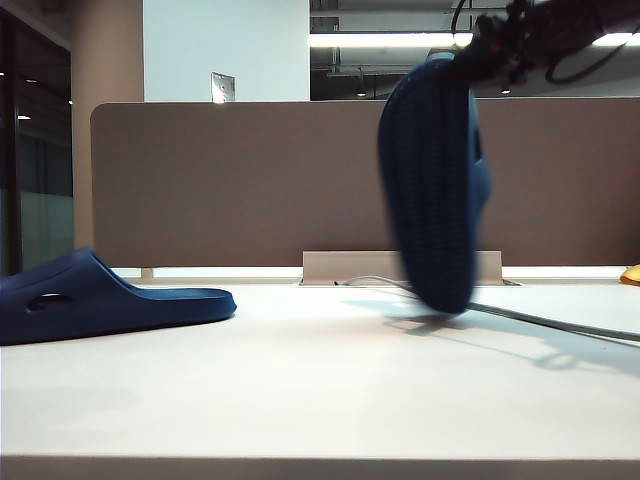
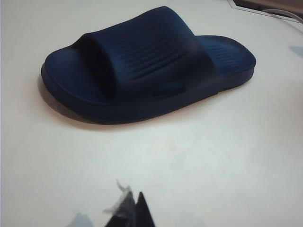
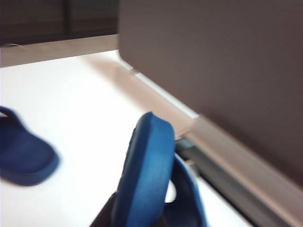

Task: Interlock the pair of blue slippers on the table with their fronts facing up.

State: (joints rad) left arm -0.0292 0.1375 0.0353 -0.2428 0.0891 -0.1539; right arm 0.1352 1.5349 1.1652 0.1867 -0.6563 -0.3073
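One blue slipper (image 1: 110,300) lies flat on the cream table (image 1: 300,390) at the left, strap up. The left wrist view shows this slipper (image 2: 142,66) beyond my left gripper (image 2: 135,208), whose pointed tips meet, shut and empty, apart from it. The other blue slipper (image 1: 432,190) hangs upright right of centre with its ribbed sole toward the camera. Its lower end is close to the table. My right gripper (image 1: 500,45) is shut on its top end. In the right wrist view the held slipper (image 3: 147,170) fills the jaws of the right gripper (image 3: 142,220); the lying slipper (image 3: 21,156) shows farther off.
A brown partition (image 1: 250,180) closes the back of the table, with a grey cable slot (image 1: 345,265) at its foot. A grey cable (image 1: 540,322) runs across the table at the right. Something yellow (image 1: 632,275) sits at the right edge.
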